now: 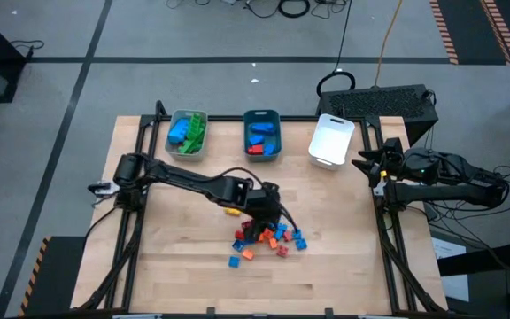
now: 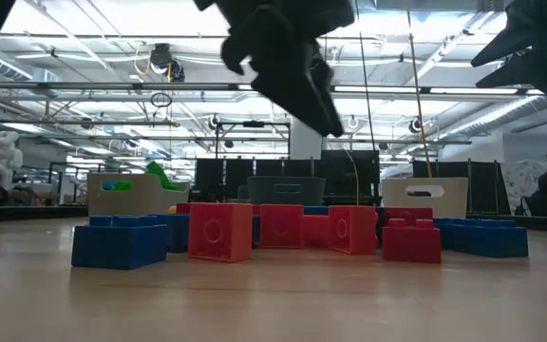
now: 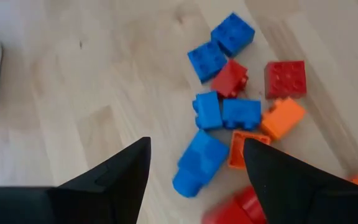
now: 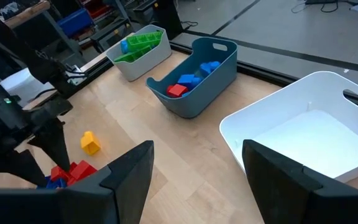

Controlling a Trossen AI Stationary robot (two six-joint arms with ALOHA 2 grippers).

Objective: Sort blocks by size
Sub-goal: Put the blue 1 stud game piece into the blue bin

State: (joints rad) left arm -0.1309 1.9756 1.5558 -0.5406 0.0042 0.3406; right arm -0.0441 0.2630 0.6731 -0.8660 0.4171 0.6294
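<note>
Left gripper (image 1: pixel 266 215) hangs over the block pile with its jaws apart and nothing between them. Right gripper (image 1: pixel 367 166) waits at the table's right edge beside the white tray (image 1: pixel 332 140), jaws likewise spread and empty.

Count of containers: three along the far edge, namely a grey tray (image 1: pixel 188 133), a teal tray (image 1: pixel 261 134) and the white one. The grey holds green and blue blocks; the teal holds blue and red; the white shows no contents.

Loose blocks (image 1: pixel 269 239): small cubes clustered at table centre, lying at mixed angles. The left wrist view shows five blue, three red, two orange clearly. One yellow block (image 1: pixel 233 211) sits apart, nearer the trays.

No legible writing or brand marks seen.
</note>
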